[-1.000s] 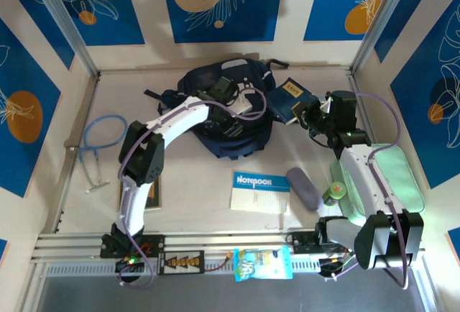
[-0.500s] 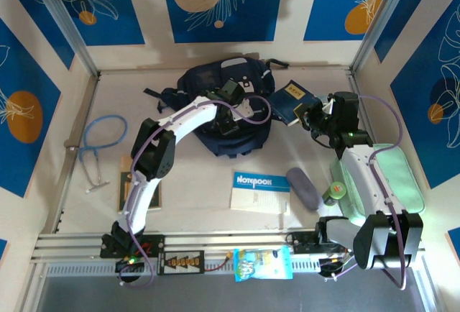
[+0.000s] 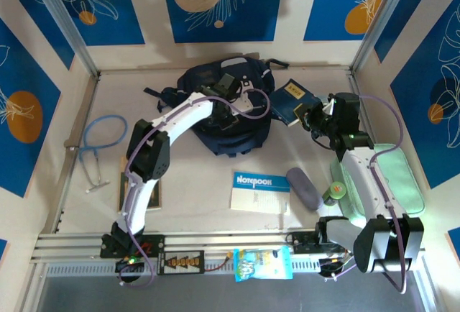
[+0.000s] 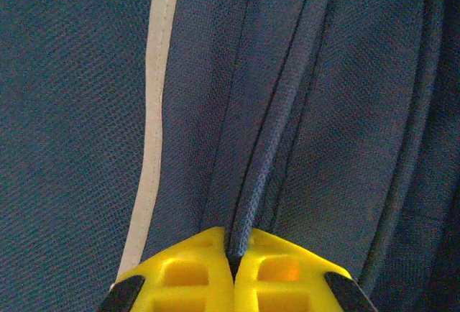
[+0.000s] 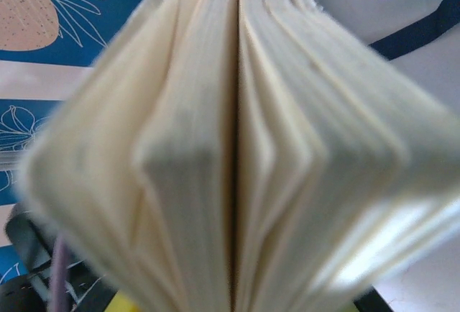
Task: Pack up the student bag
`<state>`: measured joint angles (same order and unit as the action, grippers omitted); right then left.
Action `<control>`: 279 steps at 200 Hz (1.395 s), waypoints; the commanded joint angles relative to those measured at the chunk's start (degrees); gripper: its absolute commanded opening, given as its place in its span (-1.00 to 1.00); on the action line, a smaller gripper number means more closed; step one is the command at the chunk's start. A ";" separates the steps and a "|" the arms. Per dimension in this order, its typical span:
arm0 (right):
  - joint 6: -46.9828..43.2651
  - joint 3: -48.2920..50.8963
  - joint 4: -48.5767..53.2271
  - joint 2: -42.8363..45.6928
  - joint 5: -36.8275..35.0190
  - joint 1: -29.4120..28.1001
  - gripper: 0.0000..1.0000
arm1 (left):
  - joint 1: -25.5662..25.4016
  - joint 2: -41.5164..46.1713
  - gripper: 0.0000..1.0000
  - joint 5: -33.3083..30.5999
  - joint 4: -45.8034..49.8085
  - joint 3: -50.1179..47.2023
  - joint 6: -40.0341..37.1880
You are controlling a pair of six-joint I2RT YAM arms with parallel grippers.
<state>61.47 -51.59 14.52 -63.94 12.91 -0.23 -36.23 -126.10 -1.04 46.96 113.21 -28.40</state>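
Two arms share the job. The left gripper (image 4: 233,258) has its yellow jaws pinched tight on a fold of cloth (image 4: 251,182) on the student bag (image 3: 241,139), which lies at the far middle of the table (image 3: 201,175) — I think it grabs there to pull the bag's mouth open. The right gripper (image 3: 316,116) has its jaws closed on a thick book (image 3: 291,100), pages fanning out, just beside the bag on the right — it looks ready to go in once there is a gap
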 commanded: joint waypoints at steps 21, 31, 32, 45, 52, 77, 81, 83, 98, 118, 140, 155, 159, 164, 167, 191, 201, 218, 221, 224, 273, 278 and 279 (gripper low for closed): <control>-2.27 0.96 1.93 3.57 -2.57 0.41 -1.00 | 1.13 8.40 -1.00 4.19 -2.10 0.23 3.61; -2.47 0.97 3.09 4.49 -3.64 0.58 -1.00 | 1.20 9.49 -1.00 4.29 -2.68 0.08 4.62; -2.44 0.97 3.25 4.60 -3.75 0.58 -1.00 | 1.18 9.57 -1.00 4.29 -2.76 0.08 4.69; -2.79 0.31 6.14 6.01 -5.04 1.33 -1.00 | 1.21 10.97 -1.00 4.18 -3.57 0.83 5.50; -3.10 -0.18 8.00 6.83 -6.28 1.53 -1.00 | 1.21 11.62 -1.00 4.08 -4.15 1.58 5.81; -4.58 -0.70 11.73 9.61 -8.16 2.16 -1.00 | 1.28 12.94 -1.00 1.02 -6.88 4.07 8.63; -4.67 -0.58 11.98 10.04 -8.05 2.16 -1.00 | 1.25 13.26 -1.00 0.40 -7.58 4.04 9.33; -4.76 -0.49 12.05 10.21 -7.91 2.21 -1.00 | 1.25 13.39 -1.00 -0.02 -8.05 3.91 9.75; -4.30 0.29 12.38 11.38 -6.10 2.13 -1.00 | 1.30 14.57 -1.00 -3.45 -12.18 2.44 13.18; -3.11 2.10 11.46 11.95 -3.20 0.34 -1.00 | 1.25 15.48 -1.00 -5.95 -15.95 1.62 17.27; -2.58 3.09 9.88 10.86 -3.92 -5.70 -1.00 | 1.29 16.29 -1.00 -5.70 -18.37 0.86 19.61; -2.01 2.89 8.02 8.64 -5.54 -11.12 -1.00 | 1.33 17.09 -1.00 -4.78 -19.56 0.02 20.62; -1.70 2.86 7.08 7.94 -5.76 -12.56 -1.00 | 1.32 17.24 -1.00 -4.57 -19.69 -0.01 20.81; -1.19 2.98 5.52 7.02 -6.03 -14.09 -1.00 | 1.27 17.41 -1.00 -4.44 -19.73 -0.02 21.01; -0.80 3.05 4.40 6.51 -6.17 -15.01 -1.00 | 1.27 17.52 -1.00 -4.26 -19.76 -0.01 21.14; 2.70 3.14 -7.23 0.56 -6.43 -20.77 -0.99 | 1.41 18.06 -1.00 -3.89 -18.16 0.92 24.22; 4.46 2.60 -11.89 -2.78 -6.94 -22.11 -0.99 | 1.53 18.06 -1.00 -2.61 -16.70 1.86 26.33; 8.15 1.61 -18.98 -8.61 -8.83 -23.22 -1.00 | 1.77 18.13 -1.00 -0.28 -14.52 3.24 29.21; 8.97 1.43 -20.37 -9.68 -9.28 -23.30 -1.00 | 1.70 18.09 -1.00 -0.02 -14.21 3.46 29.58; 9.69 1.37 -21.49 -10.66 -9.62 -23.46 -0.99 | 1.75 18.09 -1.00 0.18 -13.91 3.69 29.99; 14.36 -3.61 -33.54 -26.02 -19.07 -26.27 -0.99 | 2.42 18.44 -1.00 2.56 -11.48 5.98 34.77; 14.52 -3.88 -34.28 -27.23 -20.36 -26.60 -0.99 | 2.49 18.45 -1.00 2.85 -11.37 6.09 35.06; 14.54 -3.96 -34.42 -27.48 -20.54 -26.68 -0.99 | 2.53 18.44 -1.00 2.87 -11.37 6.12 35.16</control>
<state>72.97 -51.88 -9.17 -87.53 -0.71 -25.21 -34.87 -112.86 -1.04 38.85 115.07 2.09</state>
